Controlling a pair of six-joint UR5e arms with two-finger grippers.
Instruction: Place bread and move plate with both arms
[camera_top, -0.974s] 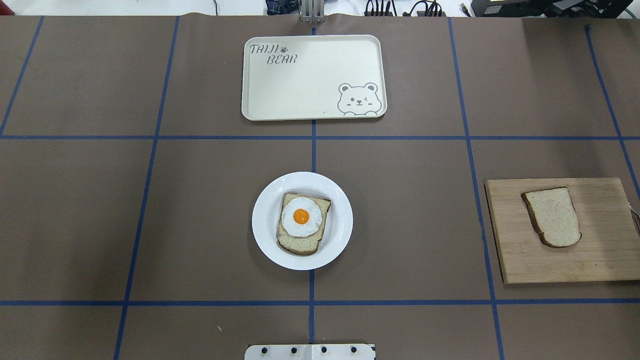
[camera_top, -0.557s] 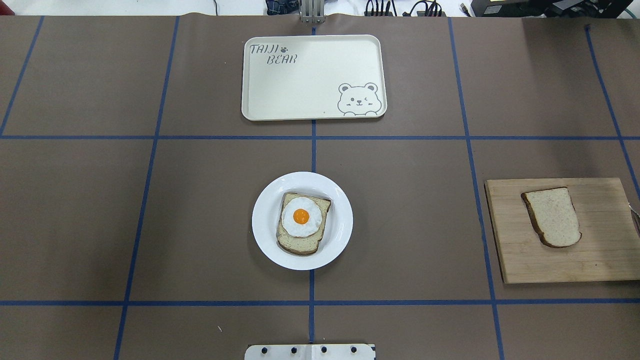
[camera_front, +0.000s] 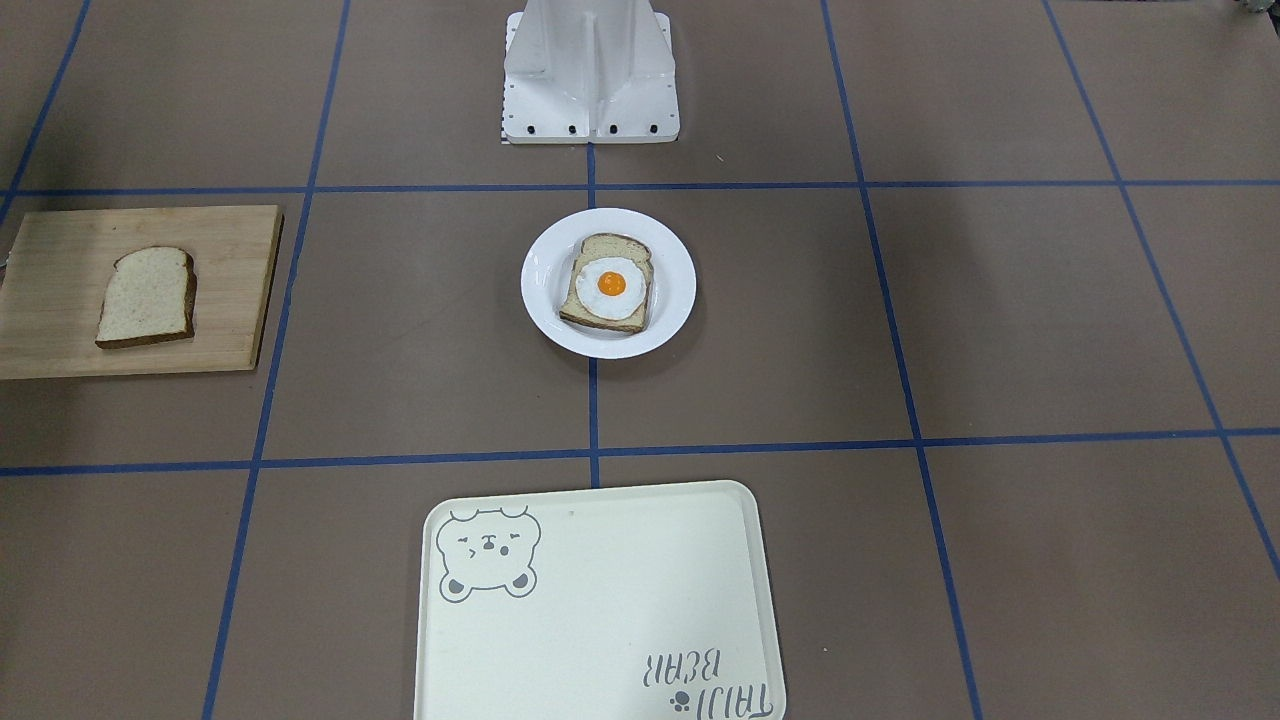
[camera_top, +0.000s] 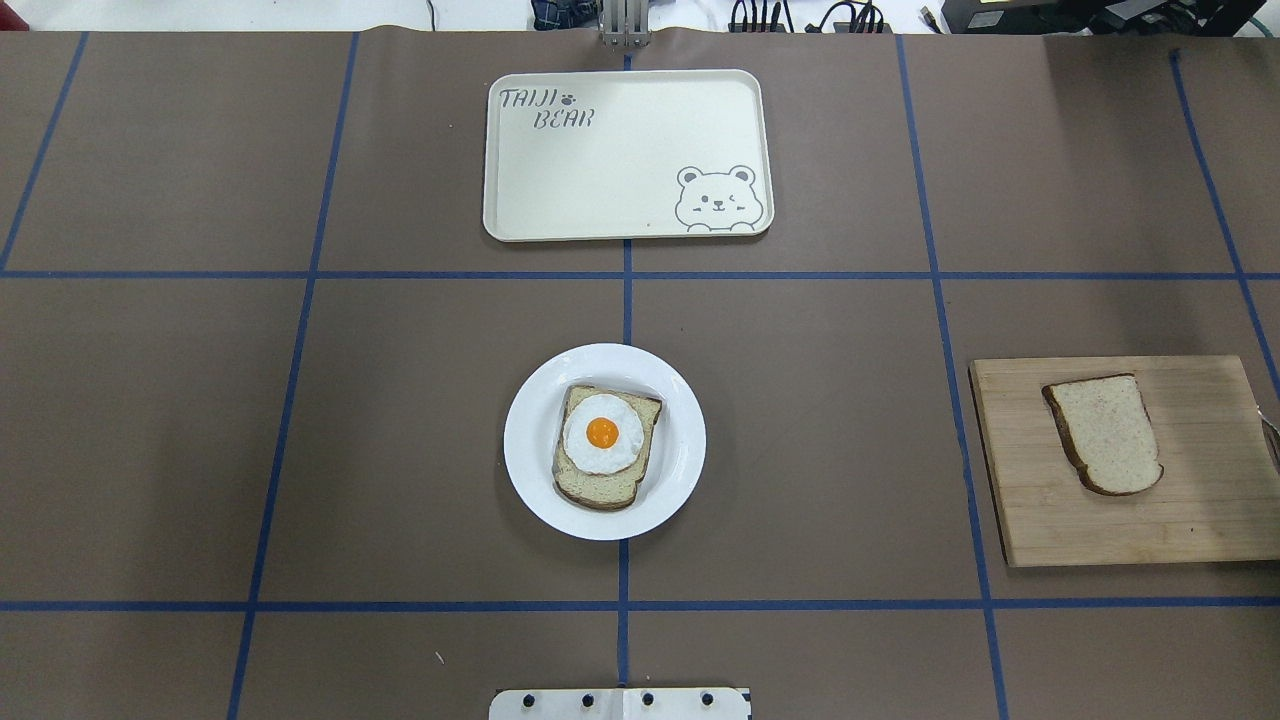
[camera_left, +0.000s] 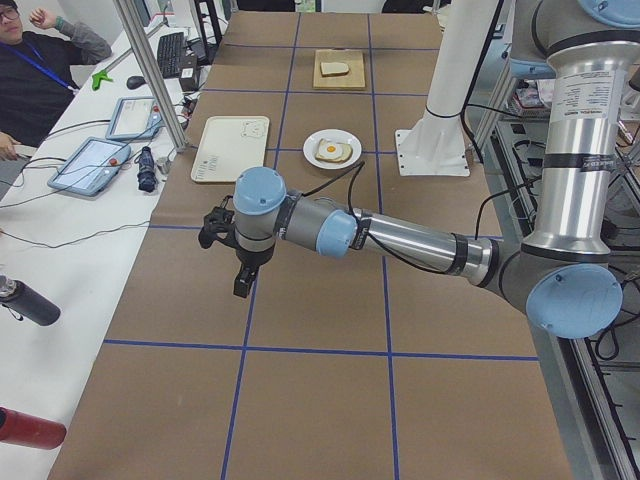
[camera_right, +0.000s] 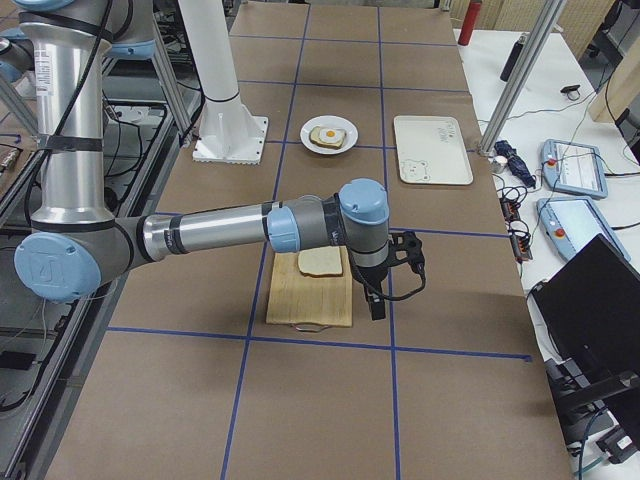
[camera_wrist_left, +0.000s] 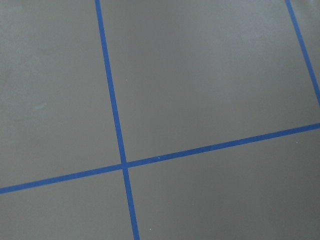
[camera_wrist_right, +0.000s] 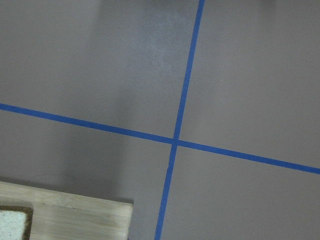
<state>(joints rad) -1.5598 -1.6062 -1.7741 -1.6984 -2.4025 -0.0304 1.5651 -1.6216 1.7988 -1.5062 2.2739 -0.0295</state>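
The bread (camera_top: 1106, 434) lies flat on a wooden cutting board (camera_top: 1200, 520) at the right edge of the overhead view, its rounded top toward the lower right. The plate (camera_top: 530, 470) sits at the centre of the tabletop (camera_top: 800, 400) on a blue tape line, well apart from the board, and holds a bread slice topped with a fried egg (camera_top: 603, 440). A cream tray with a bear drawing (camera_top: 620, 150) lies in the upper middle of that view, apart from the plate. In the left side view the left arm (camera_left: 400, 235) reaches across the middle of the frame, and the left fingers (camera_left: 243, 285) hang over bare tabletop; I cannot tell how far open they are. In the right side view the right arm (camera_right: 220, 230) stretches over the board, and the right fingers (camera_right: 377, 305) point down just beside its right edge; their opening cannot be told either.
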